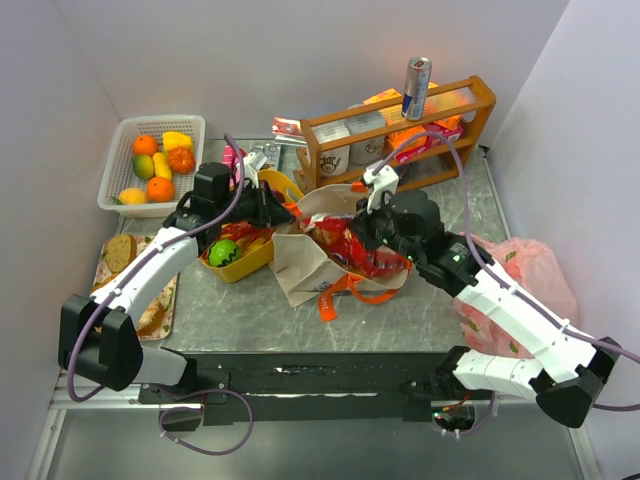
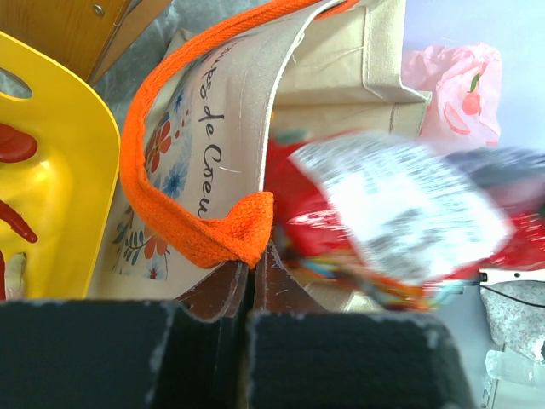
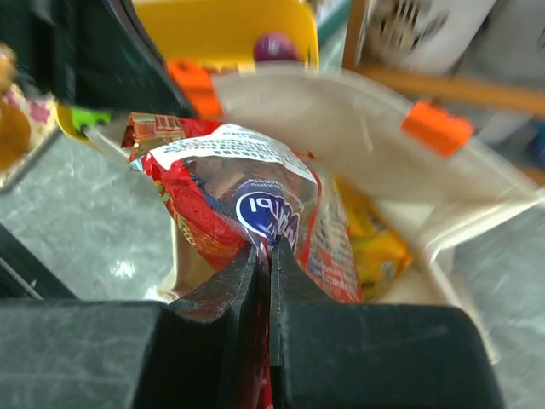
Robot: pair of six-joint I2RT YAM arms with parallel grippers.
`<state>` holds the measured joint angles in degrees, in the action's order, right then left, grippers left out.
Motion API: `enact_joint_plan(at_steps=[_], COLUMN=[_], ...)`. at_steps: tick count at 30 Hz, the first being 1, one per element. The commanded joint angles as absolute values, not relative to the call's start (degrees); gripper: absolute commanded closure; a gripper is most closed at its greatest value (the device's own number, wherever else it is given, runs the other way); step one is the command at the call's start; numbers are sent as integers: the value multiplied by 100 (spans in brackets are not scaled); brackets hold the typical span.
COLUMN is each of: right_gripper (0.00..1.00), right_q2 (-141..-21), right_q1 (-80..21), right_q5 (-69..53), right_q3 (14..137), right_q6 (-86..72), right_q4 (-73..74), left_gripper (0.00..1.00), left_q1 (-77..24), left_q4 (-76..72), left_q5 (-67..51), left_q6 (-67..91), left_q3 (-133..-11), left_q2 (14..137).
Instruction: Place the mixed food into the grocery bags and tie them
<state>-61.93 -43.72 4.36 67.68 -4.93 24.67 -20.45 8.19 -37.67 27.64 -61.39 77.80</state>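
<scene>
While left gripper pinches the woven orange handle of the cream floral canvas tote, propping its mouth open, right gripper is clamped on a crinkly red foil snack packet over that mouth. Packing step; next, likely lower and release inside.

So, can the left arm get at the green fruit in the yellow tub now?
Probably not yet: the left gripper is shut on the tote's orange handle. The green fruit lies uncovered in the yellow tub, close beside that arm, so it looks reachable once the handle is let go.
</scene>
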Motion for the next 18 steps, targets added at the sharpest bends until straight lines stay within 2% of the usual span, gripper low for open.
enact_joint_plan(at_steps=[1, 7, 13, 18], right_gripper=[100, 100, 100, 100], right_q2=[-5985, -6977, -7637, -8226], right_q1=[-4359, -4368, -4377, -4377], right_q5=[343, 1036, 1810, 1609], right_q3=[6689, 6802, 6461, 6820], right_q6=[-949, -1002, -1063, -1160], right_q4=[1205, 686, -535, 138], left_gripper=[99, 99, 99, 99], left_q1=[-2013, -2013, -2013, -2013], left_q4=[747, 747, 773, 765], left_q5=[-3832, -3841, -3876, -3876], left_q6=[2619, 2610, 2593, 2602], left_q3=[-6144, -6135, -6152, -6144], left_q2=[7849, 7840, 7814, 7796])
